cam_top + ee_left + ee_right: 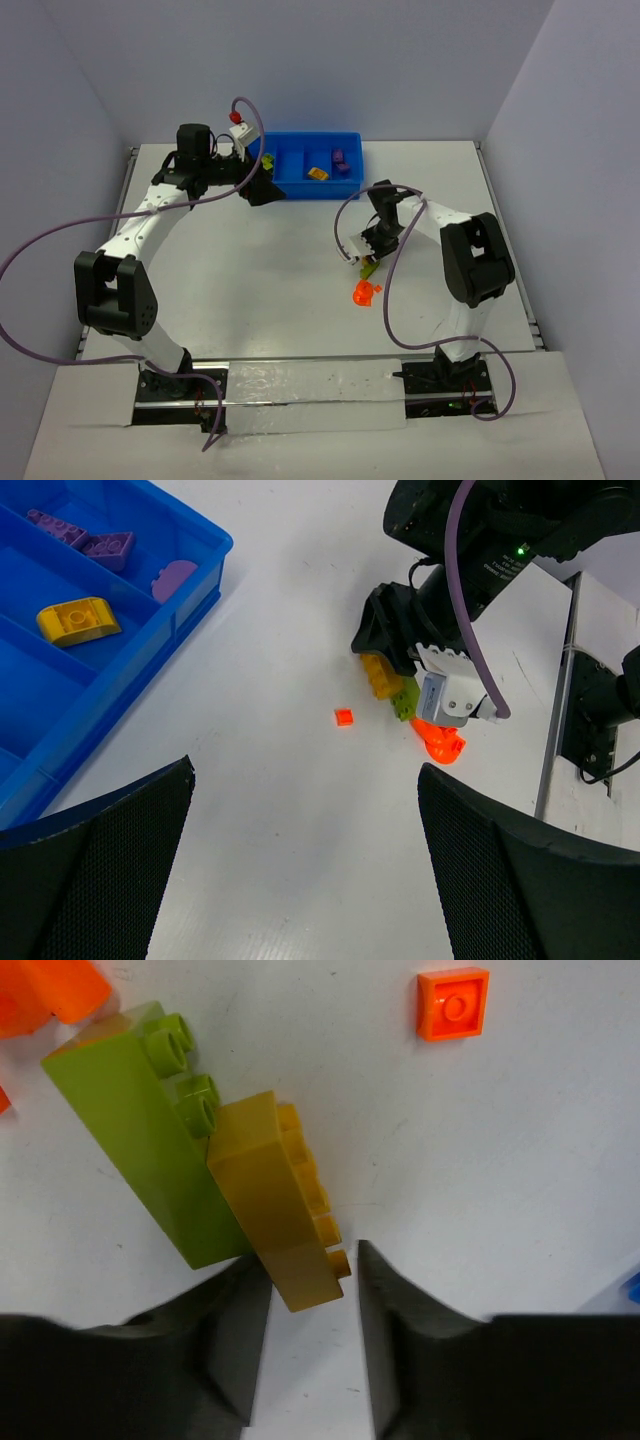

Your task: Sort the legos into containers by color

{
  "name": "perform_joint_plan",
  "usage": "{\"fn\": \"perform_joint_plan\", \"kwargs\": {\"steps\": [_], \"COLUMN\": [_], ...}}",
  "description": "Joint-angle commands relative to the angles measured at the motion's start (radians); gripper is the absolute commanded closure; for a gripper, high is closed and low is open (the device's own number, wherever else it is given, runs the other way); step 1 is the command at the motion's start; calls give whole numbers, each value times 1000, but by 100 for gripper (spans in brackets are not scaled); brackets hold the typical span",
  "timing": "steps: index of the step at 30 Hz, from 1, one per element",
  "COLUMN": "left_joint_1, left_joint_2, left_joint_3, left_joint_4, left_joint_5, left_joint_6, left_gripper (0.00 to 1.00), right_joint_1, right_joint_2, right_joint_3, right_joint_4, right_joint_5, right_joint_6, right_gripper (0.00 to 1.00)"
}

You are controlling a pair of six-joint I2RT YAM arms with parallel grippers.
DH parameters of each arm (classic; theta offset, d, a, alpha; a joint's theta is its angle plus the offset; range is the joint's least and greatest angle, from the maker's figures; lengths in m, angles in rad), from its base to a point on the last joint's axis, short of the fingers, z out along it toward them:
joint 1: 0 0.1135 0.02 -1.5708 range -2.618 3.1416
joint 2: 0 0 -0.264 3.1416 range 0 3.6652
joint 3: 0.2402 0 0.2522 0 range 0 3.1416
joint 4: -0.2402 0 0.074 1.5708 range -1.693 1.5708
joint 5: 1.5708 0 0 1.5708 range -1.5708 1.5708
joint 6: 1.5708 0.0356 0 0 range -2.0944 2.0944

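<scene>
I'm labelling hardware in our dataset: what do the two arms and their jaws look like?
Both the left arm and right arm have white links between bulky black joint housings. A purple cable loops loosely along each. The jaws are black; the left pair shows a fine mesh texture. The left wrist carries a small red cap; the right wrist shows a green light.

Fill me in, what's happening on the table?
The right gripper is down on the table, its jaws straddling the end of a yellow-orange brick stuck to an olive-green brick, not visibly clamped. The left gripper hangs open and empty beside the blue bin, which holds a yellow brick and purple bricks. Orange-red pieces lie loose.
</scene>
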Motion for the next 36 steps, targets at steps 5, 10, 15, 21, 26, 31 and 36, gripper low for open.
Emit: {"fn": "perform_joint_plan", "kwargs": {"steps": [5,10,15,21,26,31,36], "left_joint_1": [1,4,20,21,24,48,53], "left_joint_2": [-33,-70,-117,-172,-220,-195,-229], "left_joint_3": [-28,-47,-71,-128,-95,-100,-207], "left_joint_4": [13,0,-48,-12,-46,-27,162], "left_joint_5": [-1,-35,-54,-59,-159,-123,-10], "left_joint_6": [6,-8,-85,-219,-217,-291,-327], "left_gripper": [1,2,2,1,1,1,1], "right_joint_1": [5,7,39,107,115,115,129], "right_joint_2": [-50,-134,-280,-321,-349,-396,-357], "right_joint_3": [-21,51,97,173,191,162,153], "right_joint_4": [8,-18,211,278,380,541,652], "right_joint_5": [-44,-151,-165,-55,16,97,213], "right_joint_6": [22,269,783,1152,1384,1477,1482], "right_gripper": [99,100,100,100,100,100,100]}}
